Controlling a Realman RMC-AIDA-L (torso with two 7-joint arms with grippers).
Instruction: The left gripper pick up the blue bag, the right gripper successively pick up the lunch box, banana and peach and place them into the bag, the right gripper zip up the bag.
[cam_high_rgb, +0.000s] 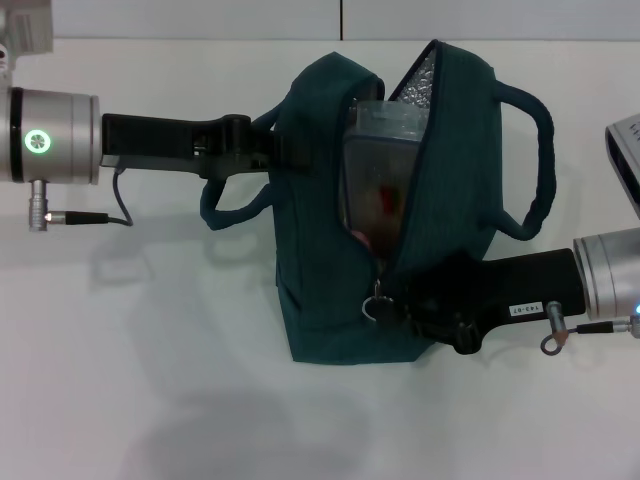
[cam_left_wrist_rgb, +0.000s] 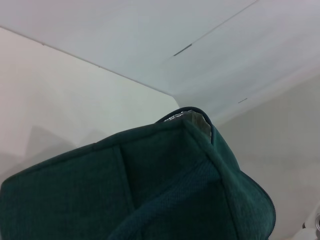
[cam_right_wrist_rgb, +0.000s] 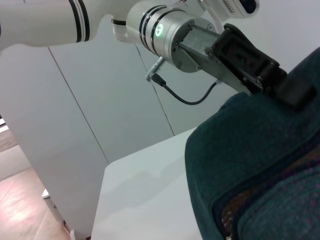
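The right pincer (cam_high_rgb: 418, 305), a black two-finger claw on a silver arm, sits at the near end of the dark teal fabric lunch bag with padded loop handles (cam_high_rgb: 320, 250), just beside the metal ring zipper pull (cam_high_rgb: 377, 305). Its fingers are buried against the fabric, so I cannot tell whether they are together or apart. The zip looks closed only at that near end; beyond it the mouth gapes in a widening slot. Judging by that, zipping is the step in hand.

To do it well, the pull should travel straight along the seam toward the far end, low enough to clear the clear plastic lunch box with its pale blue rim (cam_high_rgb: 385, 160) standing in the opening. Something pink shows just under the slot's near point; it could snag the slider.

The bag stands on the white desk (cam_high_rgb: 150, 400), which offers open room nearer the robot and to both sides. At the bag's left flank, the left pincer (cam_high_rgb: 285, 145), on its silver green-lit wrist, is clamped on the fabric by one handle, bracing it. The desk's far edge lies close behind the bag, so room there is tight.
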